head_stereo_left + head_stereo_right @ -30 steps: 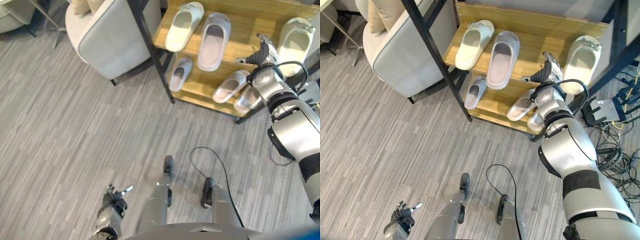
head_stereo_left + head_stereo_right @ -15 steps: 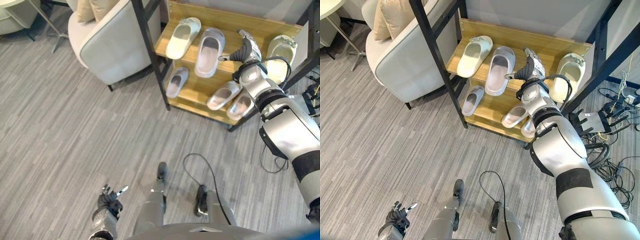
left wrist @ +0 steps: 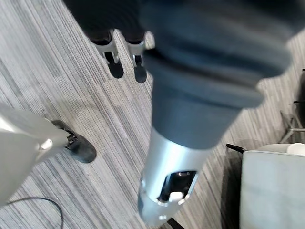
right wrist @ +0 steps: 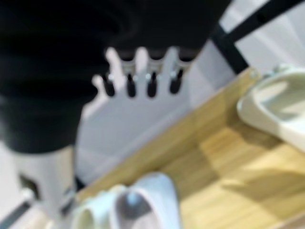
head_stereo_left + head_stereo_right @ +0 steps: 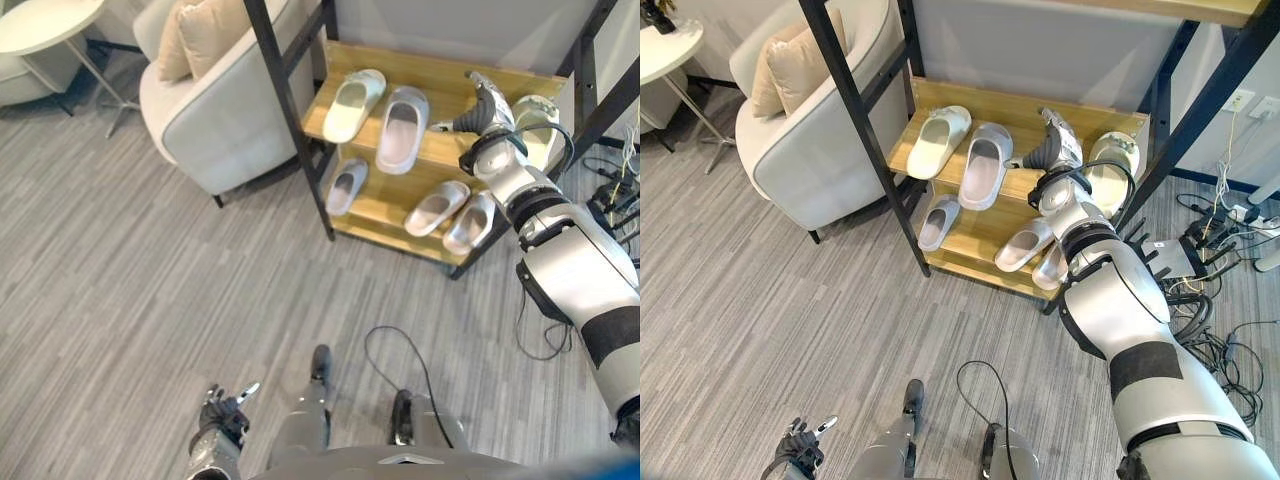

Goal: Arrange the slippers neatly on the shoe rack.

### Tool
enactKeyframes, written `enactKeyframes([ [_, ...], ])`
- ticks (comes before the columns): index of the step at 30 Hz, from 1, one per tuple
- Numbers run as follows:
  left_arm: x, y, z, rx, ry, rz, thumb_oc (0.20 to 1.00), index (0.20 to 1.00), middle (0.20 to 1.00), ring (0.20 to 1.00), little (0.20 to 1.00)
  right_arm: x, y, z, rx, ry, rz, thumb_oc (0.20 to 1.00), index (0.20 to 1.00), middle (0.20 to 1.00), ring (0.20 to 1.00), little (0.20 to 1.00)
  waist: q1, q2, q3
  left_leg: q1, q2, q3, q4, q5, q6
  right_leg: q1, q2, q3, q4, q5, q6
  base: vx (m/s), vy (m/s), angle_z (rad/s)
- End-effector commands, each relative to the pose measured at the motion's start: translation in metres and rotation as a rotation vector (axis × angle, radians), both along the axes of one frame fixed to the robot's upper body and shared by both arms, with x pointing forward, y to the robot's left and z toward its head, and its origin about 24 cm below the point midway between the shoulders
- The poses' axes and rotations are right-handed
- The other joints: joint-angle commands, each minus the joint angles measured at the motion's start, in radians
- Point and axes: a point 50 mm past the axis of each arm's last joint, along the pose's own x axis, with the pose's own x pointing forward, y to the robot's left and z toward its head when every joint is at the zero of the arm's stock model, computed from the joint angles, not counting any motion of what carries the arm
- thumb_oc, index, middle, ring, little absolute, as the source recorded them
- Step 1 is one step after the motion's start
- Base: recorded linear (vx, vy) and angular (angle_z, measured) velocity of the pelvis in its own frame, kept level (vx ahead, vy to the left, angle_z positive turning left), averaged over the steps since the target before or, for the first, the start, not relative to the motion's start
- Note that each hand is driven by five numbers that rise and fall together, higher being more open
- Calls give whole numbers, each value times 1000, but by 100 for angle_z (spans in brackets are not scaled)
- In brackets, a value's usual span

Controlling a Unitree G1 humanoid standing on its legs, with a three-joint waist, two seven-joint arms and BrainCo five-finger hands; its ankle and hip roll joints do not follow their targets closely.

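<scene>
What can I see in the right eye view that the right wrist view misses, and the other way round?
The right eye view takes in the armchair, the grey floor, the lower shelf's slippers and the left hand. The right wrist view gives the right hand's straight fingers from close behind. Both have the top shelf, its cream slippers and grey slipper.

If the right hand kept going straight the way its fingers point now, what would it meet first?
Probably the pale wall behind the rack. The right hand hovers open over the upper shelf, between the grey slipper and the cream slipper; its wrist view shows nothing between. Depth is uncertain.
</scene>
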Motion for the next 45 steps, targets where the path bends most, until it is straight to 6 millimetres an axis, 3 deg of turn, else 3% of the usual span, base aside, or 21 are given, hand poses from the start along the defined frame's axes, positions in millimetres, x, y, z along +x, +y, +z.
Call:
enactKeyframes([
  [1,38,22,18,68,-94,46,1000,1000,1000,1000,1000,5,18,55,43,-158,53,1000,1000,1000,1000,1000,5,-116,128,232,-74,11,-44,-182,29,373,-29,22,-620,331,126,15,39,-11],
  [4,26,22,13,64,-51,78,1000,1000,1000,1000,1000,-1,44,29,100,-132,155,1000,1000,1000,1000,1000,-7,-131,106,267,-63,27,-48,-189,36,387,-22,35,-605,326,128,26,47,-13],
  [6,26,22,13,64,-50,78,1000,1000,1000,1000,1000,-1,44,28,100,-131,155,1000,1000,1000,1000,1000,-6,-132,105,268,-63,28,-48,-189,36,388,-22,36,-605,326,128,6,25,-8],
  [9,4,19,3,46,36,116,1000,1000,1000,1000,1000,-19,73,-3,184,-80,292,1000,1000,1000,1000,1000,-25,-145,67,313,-57,51,-54,-199,46,401,-18,61,-577,320,132,22,84,-20],
  [11,-5,15,-1,33,71,125,1000,1000,1000,1000,1000,-29,79,-18,229,-45,331,1000,1000,1000,1000,1000,-32,-148,54,331,-58,61,-55,-206,50,410,-17,69,-571,318,134,24,69,-9],
  [18,-14,5,-6,17,116,134,1000,1000,1000,1000,1000,-62,68,-53,217,-25,330,1000,1000,1000,1000,1000,-45,-154,19,368,-65,80,-55,-218,65,423,-27,83,-551,317,147,-1,58,-13],
  [23,-32,2,-11,1,160,170,1000,1000,1000,1000,1000,-109,38,-114,294,117,230,1000,1000,1000,1000,1000,-62,-136,-5,395,-78,94,-53,-228,79,420,-36,101,-524,313,160,-12,58,-9],
  [24,-33,2,-11,2,161,169,1000,1000,1000,1000,1000,-110,38,-115,294,119,229,1000,1000,1000,1000,1000,-61,-136,-6,396,-78,95,-53,-228,79,420,-37,101,-523,312,160,-9,46,-9],
  [27,-45,-1,-14,15,216,137,1000,1000,1000,1000,1000,-144,27,-162,319,283,176,1000,1000,1000,1000,1000,-70,-123,-22,411,-84,96,-52,-229,87,415,-39,103,-491,296,158,-25,41,-23],
  [31,-45,-5,-14,21,223,109,1000,1000,1000,1000,1000,-150,22,-173,300,316,146,1000,1000,1000,1000,1000,-73,-121,-27,415,-86,94,-52,-229,88,416,-40,100,-487,290,154,-12,-3,0],
  [32,-38,-11,-15,23,218,58,1000,1000,1000,1000,1000,-159,18,-188,313,359,89,1000,1000,1000,1000,1000,-78,-118,-30,416,-85,94,-53,-225,89,416,-39,99,-477,286,151,-53,-14,0],
  [33,-54,-28,-22,118,420,-554,1000,1000,1000,1000,1000,-272,-68,-264,730,468,-465,1000,1000,1000,1000,1000,-104,-63,-119,414,113,310,-43,-146,-42,537,39,140,-556,257,69,-53,-14,1],
  [38,-48,-31,-22,120,398,-571,1000,1000,1000,1000,1000,-267,-70,-258,707,439,-468,1000,1000,1000,1000,1000,-102,-64,-127,420,100,301,-54,-149,-34,551,35,128,-562,253,73,33,37,-12],
  [45,-46,-31,-21,124,385,-573,1000,1000,1000,1000,1000,-245,-54,-238,742,380,-346,1000,1000,1000,1000,1000,-91,-81,-135,416,88,283,-51,-163,-23,555,28,114,-569,252,82,28,29,1],
])
